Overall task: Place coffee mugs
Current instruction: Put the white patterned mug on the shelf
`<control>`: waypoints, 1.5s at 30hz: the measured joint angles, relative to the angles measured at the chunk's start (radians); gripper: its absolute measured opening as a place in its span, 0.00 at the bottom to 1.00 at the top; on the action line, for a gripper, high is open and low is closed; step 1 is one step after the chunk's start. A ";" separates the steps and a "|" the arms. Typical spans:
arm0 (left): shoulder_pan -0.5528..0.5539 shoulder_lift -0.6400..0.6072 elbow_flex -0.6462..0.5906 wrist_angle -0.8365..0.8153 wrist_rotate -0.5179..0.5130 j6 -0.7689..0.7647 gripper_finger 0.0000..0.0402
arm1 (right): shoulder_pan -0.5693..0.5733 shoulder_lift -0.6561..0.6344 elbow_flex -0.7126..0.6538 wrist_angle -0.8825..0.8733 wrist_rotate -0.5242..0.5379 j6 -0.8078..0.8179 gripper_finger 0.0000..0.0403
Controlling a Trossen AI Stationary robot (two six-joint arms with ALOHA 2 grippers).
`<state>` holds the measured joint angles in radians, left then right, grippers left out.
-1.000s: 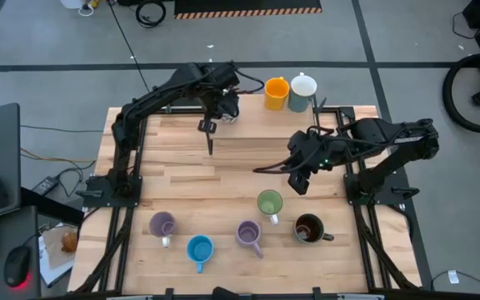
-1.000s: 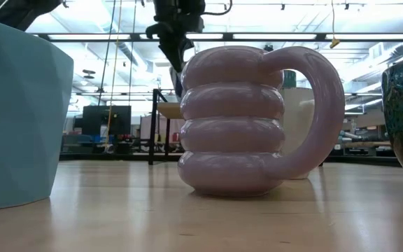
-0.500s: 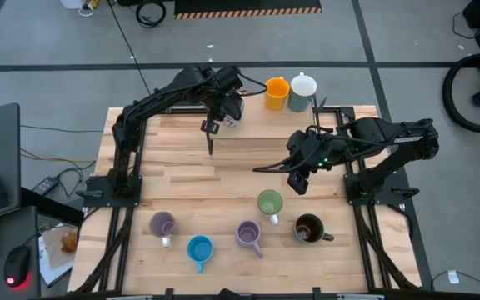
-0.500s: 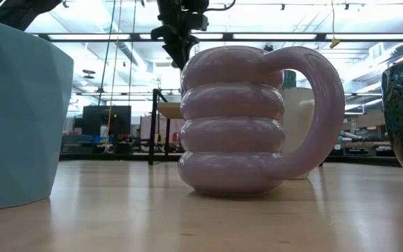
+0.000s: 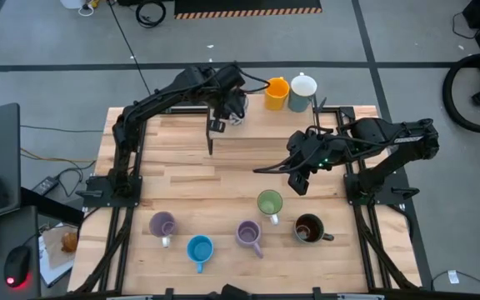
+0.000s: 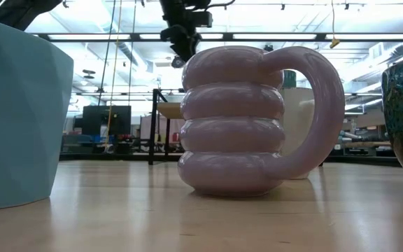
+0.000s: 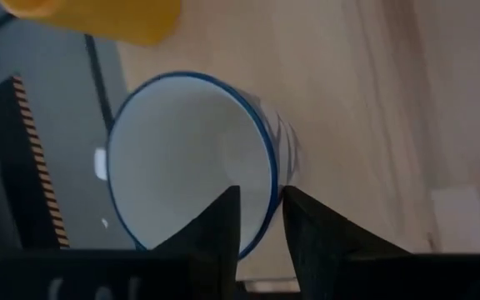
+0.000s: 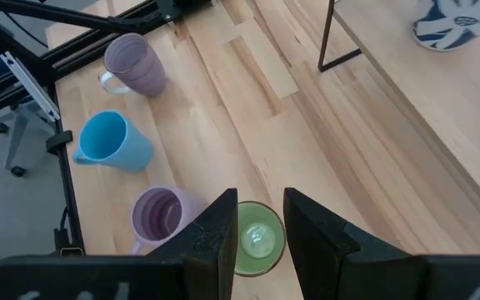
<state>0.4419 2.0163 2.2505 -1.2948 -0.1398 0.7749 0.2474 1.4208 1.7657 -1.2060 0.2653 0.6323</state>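
In the high view, the lower left of the wooden counter (image 5: 165, 167) carries a light purple ceramic mug (image 5: 162, 225) and, just right of it and lower, a light blue ceramic mug (image 5: 199, 248). Above them, near the upper middle of the frame, the left end effector (image 5: 223, 117) sits over a white ceramic mug with a blue rim (image 7: 194, 158); the left wrist view shows its two dark fingers (image 7: 223, 221) narrowly parted astride that mug's rim, one inside the cup and one outside, with a small gap to the wall, so the grip looks slack. To the right, at the counter's top edge, stand an orange ceramic mug (image 5: 276, 92) and a grey-teal ceramic mug with a white inside, touching. Lower centre sits a ribbed light purple mug (image 5: 248, 234), then a green ceramic mug (image 5: 270, 203) directly under the right end effector (image 5: 300, 179), whose fingers are slightly apart and hold nothing. A dark brown glazed mug (image 5: 310, 228) stands at lower right.
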 joint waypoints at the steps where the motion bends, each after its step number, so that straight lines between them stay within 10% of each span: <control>1: 0.000 0.003 0.000 0.017 0.000 0.008 0.24 | 0.000 0.000 0.000 0.000 0.000 0.000 0.26; 45: 0.068 0.050 -0.002 0.106 0.143 0.224 0.06 | -0.001 0.000 0.000 0.008 0.002 0.053 0.26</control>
<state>0.5098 2.0666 2.2490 -1.1888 0.0036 0.9985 0.2462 1.4208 1.7653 -1.1980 0.2669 0.6853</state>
